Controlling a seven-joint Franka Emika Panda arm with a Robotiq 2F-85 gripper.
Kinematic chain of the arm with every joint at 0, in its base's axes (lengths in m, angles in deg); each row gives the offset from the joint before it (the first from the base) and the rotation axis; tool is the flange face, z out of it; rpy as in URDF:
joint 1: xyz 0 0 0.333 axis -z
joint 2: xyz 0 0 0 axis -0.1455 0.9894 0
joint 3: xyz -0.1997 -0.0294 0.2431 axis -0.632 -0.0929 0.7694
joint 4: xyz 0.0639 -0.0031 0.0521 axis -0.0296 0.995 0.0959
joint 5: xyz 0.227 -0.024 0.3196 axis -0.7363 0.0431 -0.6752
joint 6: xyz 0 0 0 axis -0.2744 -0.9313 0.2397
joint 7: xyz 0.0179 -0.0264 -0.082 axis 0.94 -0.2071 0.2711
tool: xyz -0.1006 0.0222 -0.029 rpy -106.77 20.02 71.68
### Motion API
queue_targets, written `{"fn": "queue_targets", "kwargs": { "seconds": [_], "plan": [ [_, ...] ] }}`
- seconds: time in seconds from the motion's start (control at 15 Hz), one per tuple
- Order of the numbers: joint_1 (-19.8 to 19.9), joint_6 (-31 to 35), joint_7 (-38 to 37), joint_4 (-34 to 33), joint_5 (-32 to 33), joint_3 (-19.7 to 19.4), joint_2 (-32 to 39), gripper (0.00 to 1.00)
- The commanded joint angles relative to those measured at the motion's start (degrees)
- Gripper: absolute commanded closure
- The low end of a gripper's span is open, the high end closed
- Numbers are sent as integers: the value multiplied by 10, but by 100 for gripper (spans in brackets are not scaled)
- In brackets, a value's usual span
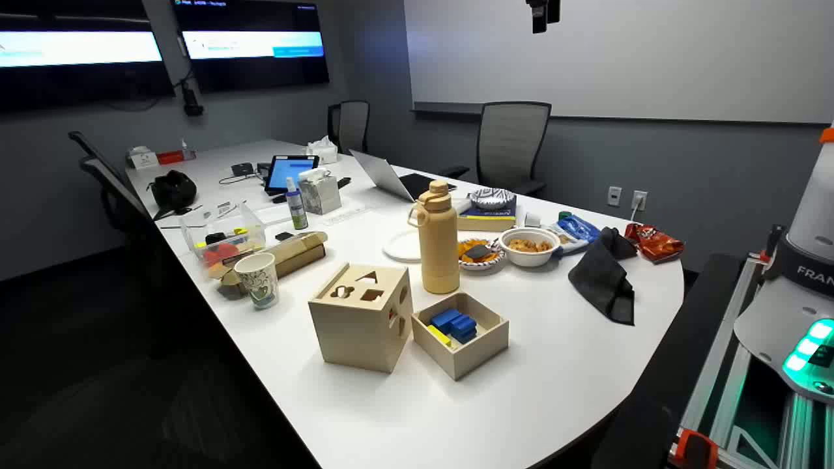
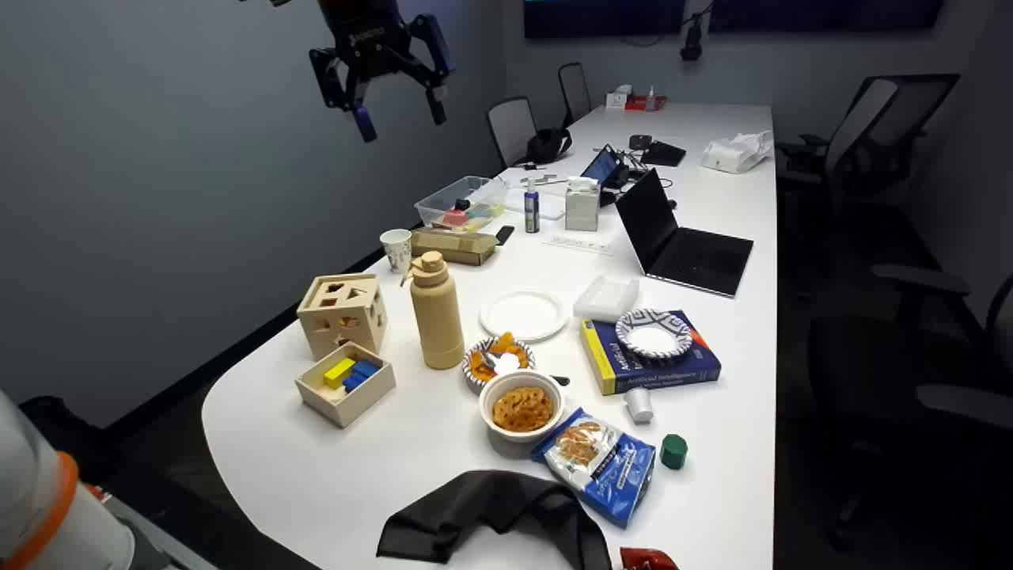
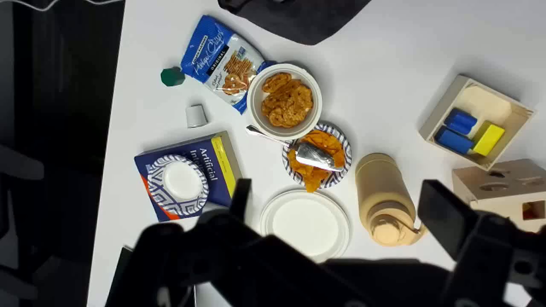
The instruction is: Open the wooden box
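Your fingers (image 2: 365, 124) are spread wide, up high over the tabletop (image 1: 541, 391) & well apart from the wooden box (image 1: 359, 335). Box stands upright nr the tabletop's edge; its flat lid (image 1: 357, 285), w/ cut-out shapes, is on. In your wrist view it's at the rt edge, partly cut off. Just beside it you've got the low wooden tray (image 1: 482, 352) w/ blue blocks (image 3: 454, 139) & a yellow block (image 3: 488, 138); can't tell if tray & box touch. Tan bottle (image 2: 437, 321) stands upright nr both. Farther from the box: white plate (image 3: 304, 224), patterned bowl (image 3: 347, 154) of orange chips (image 3: 322, 140) w/ a metal utensil (image 3: 315, 157) across it, white bowl (image 1: 531, 259) of pretzel crisps (image 3: 288, 102), & a blue snack bag (image 3: 222, 59). Dark book (image 3: 211, 157) has a 2nd patterned bowl (image 3: 183, 181) on top. Black cloth (image 1: 604, 277) lies nr the snack bag, & a small green pc (image 3: 172, 76) is just beside the bag too.
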Motion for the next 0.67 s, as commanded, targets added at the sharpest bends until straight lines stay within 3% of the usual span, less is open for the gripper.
{"fn": "queue_targets", "kwargs": {
  "seconds": [0.0, 0.47, 0.6],
  "plan": [
    [-7, -2, -2, -1, 3, -5, 0, 0],
    [-7, -2, -2, -2, 3, -5, 0, 0],
    [-16, -2, -35, -12, -25, 6, 19, 0]
  ]
}}
